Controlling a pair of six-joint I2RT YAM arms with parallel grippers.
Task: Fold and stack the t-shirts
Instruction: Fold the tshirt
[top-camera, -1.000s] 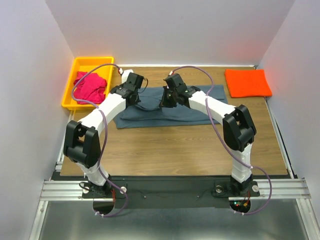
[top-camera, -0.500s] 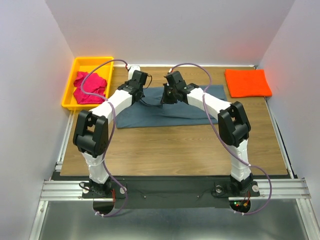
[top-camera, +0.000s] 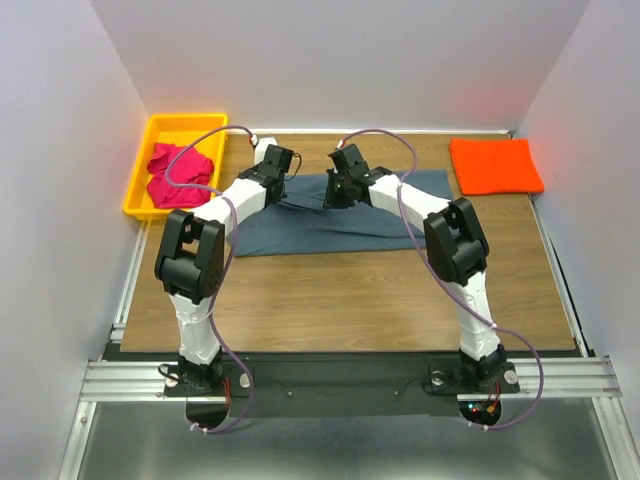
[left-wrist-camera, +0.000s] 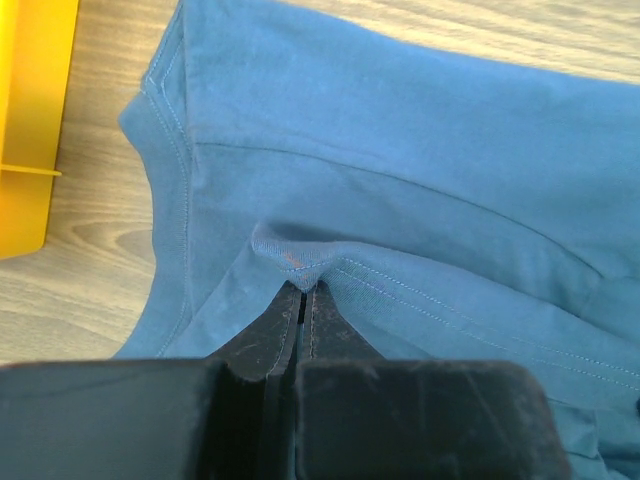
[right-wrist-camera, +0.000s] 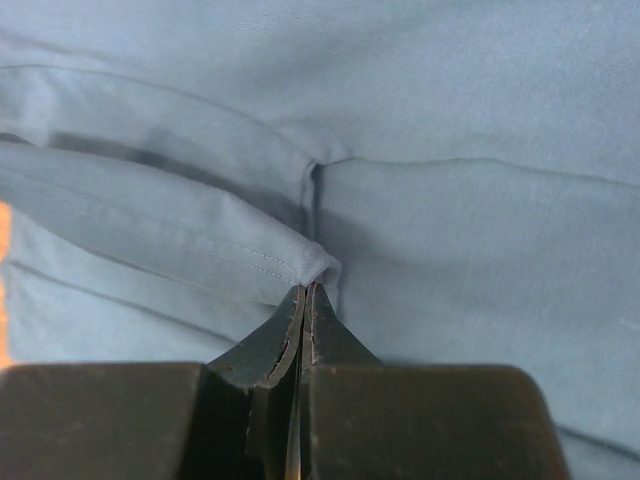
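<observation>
You are risking a slip at both pinches. Your left hand is gripping only a small peak of the grey-blue t-shirt, right on a stitched hem, and your right hand is biting an equally thin edge of a fold. If you are moving the two at unequal pace or height, one hem could be sliding out and the fold would be landing crooked (thin cloth is giving the tips very little to hold). I cannot tell whether either pinch is taking one layer or several, so a lower layer may be lagging and bunching.

Both hands are closed almost fully, jaws pressed together with just the cloth between them, and neither is touching anything else. In the overhead view they are sitting near one another at the upper middle of the frame, so the wrists could be crowding each other if you bring them closer.

The grey-blue t-shirt is lying across the bench in the middle of that view. The orange t-shirt is lying folded at the upper right, well apart. The pink t-shirt is waiting crumpled in the yellow bin at the upper left.
</observation>
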